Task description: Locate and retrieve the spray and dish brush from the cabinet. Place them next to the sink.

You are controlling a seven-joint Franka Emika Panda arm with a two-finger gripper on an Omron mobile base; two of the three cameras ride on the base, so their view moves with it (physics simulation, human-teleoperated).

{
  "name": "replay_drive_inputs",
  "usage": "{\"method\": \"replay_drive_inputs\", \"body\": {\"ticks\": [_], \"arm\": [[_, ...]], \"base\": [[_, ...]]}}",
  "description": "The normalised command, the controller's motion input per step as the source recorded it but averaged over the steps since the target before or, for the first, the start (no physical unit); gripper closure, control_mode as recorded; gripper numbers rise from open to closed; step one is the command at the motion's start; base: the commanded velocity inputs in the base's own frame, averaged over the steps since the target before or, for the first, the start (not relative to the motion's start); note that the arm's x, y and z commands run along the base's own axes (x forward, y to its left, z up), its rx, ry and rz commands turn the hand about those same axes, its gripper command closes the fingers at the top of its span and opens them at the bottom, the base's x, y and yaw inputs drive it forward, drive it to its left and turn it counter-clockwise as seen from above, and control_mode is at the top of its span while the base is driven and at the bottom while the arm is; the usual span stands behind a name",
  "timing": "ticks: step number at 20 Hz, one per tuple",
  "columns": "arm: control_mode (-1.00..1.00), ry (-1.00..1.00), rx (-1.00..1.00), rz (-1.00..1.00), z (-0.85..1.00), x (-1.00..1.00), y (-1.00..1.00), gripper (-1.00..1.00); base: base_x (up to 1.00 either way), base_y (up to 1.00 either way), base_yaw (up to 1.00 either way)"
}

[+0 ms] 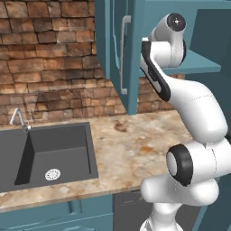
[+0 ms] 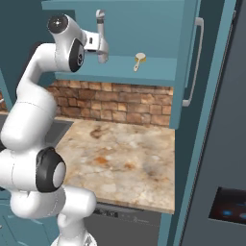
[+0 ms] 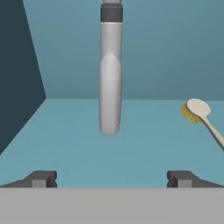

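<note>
The spray (image 3: 110, 87) stands upright on the teal inner shelf (image 3: 131, 144) of the open cabinet (image 2: 144, 74), straight ahead of my gripper (image 3: 111, 178). My fingertips (image 3: 41, 178) are spread wide with nothing between them, a short way in front of the bottle and not touching it. The dish brush (image 3: 197, 108) lies on the same shelf to the right of the spray, its yellow bristles facing down. In the right base view my hand reaches into the cabinet right beside the spray (image 2: 100, 29), with the dish brush (image 2: 139, 60) further right. The sink (image 1: 49, 153) lies down to the left.
The cabinet doors (image 1: 115, 49) (image 2: 192, 57) hang open on both sides with long grey bar handles. A marbled counter (image 1: 131, 144) runs below, in front of a brick wall. A thin chrome faucet (image 1: 18, 118) stands behind the sink. A dark tall appliance (image 2: 226, 144) borders the right.
</note>
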Motion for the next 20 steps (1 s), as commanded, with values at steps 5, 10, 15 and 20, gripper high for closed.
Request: {"method": "replay_drive_inputs", "body": {"ticks": [5,10,15,20], "arm": [[-1.0,0.0,-0.01,-0.01,0.0,0.41,0.0,-1.0],[-1.0,0.0,-0.01,-0.02,0.0,0.39,0.01,-1.0],[-1.0,0.0,0.0,0.0,0.0,0.25,0.03,-1.0],[-1.0,-0.01,0.0,0.0,-0.05,0.18,0.0,-1.0]], "base": [[0.0,0.0,0.0],[0.0,0.0,0.0],[0.0,0.0,0.0],[0.0,0.0,0.0]]}}
